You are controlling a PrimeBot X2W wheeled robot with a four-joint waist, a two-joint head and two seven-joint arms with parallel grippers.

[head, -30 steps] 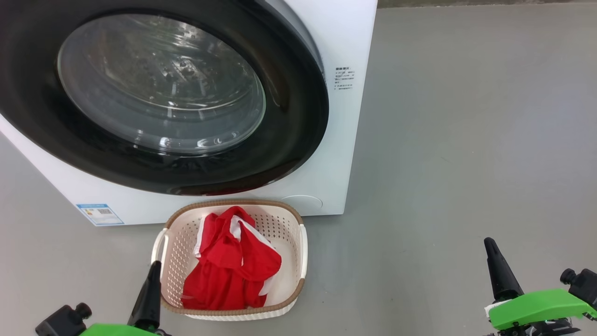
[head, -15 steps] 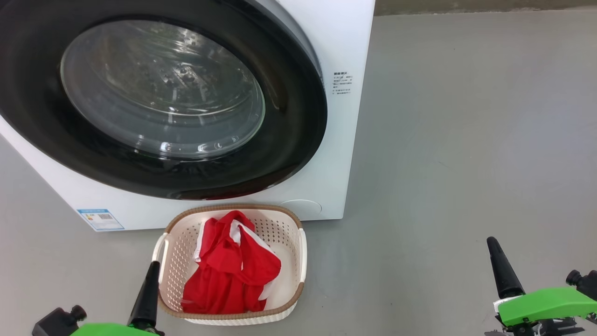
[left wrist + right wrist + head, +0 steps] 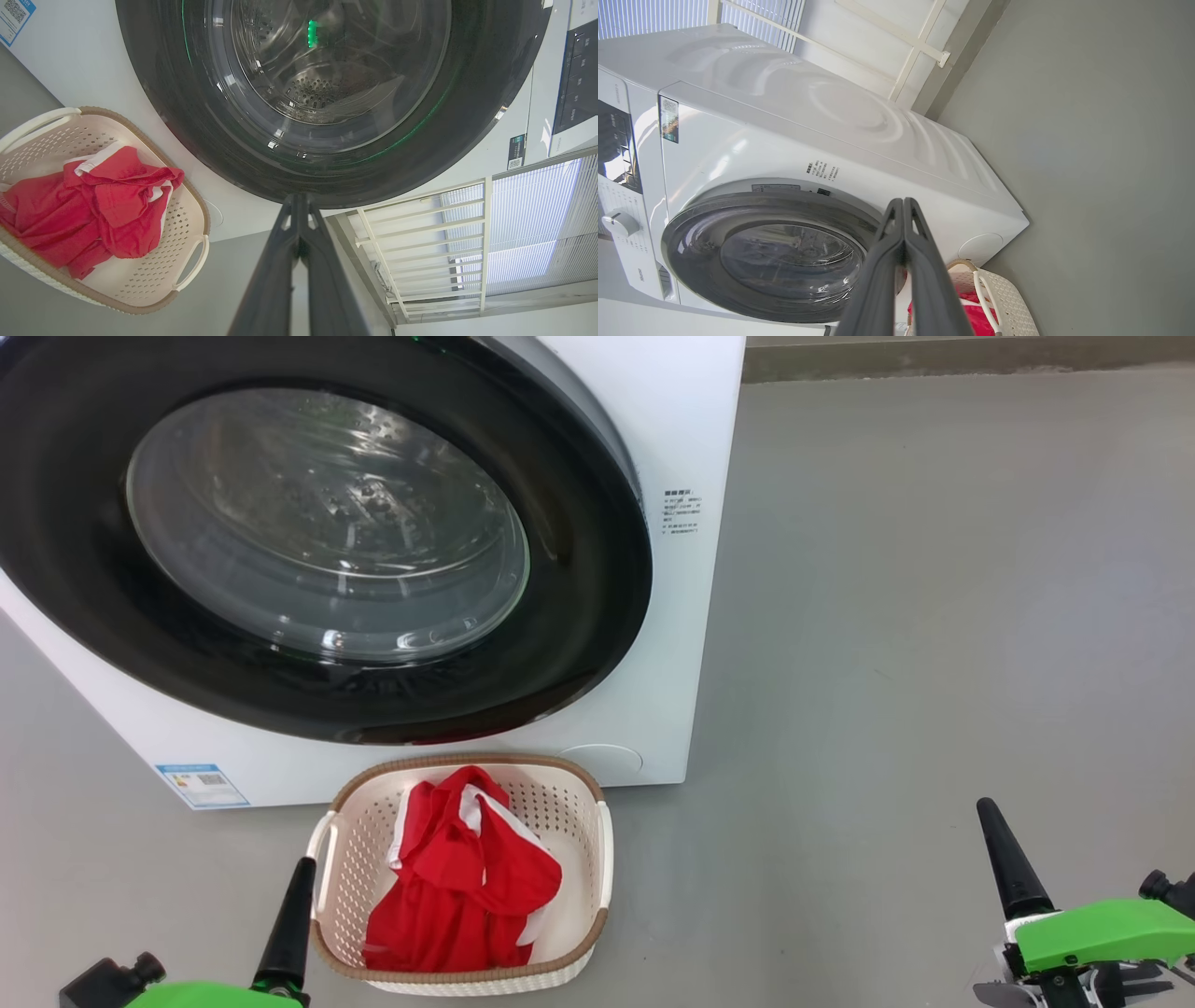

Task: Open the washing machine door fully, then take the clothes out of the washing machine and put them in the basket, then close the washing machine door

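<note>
The washing machine (image 3: 695, 420) stands white at the upper left, and its door (image 3: 579, 644), black-rimmed with a glass bowl, lies flush against the front. On the floor just before it sits the basket (image 3: 602, 845), with the red clothes (image 3: 457, 887) with white trim heaped inside. My left gripper (image 3: 301, 873) is shut and empty, its tip by the basket's left handle. Far to the right, over bare floor, my right gripper (image 3: 988, 812) is shut and holds nothing. The left wrist view shows the door (image 3: 467, 116), the basket (image 3: 191, 252) and the clothes (image 3: 107, 205); the right wrist view shows the machine (image 3: 794, 116).
Grey floor (image 3: 934, 616) stretches wide to the right of the machine. A blue label sticker (image 3: 202, 786) marks the machine's lower left front. White window bars (image 3: 420, 242) stand beyond the machine in the left wrist view.
The whole head view has shifted a little downward, so the camera has moved. Both grippers stay shut low in the view; door, basket and clothes keep their places.
</note>
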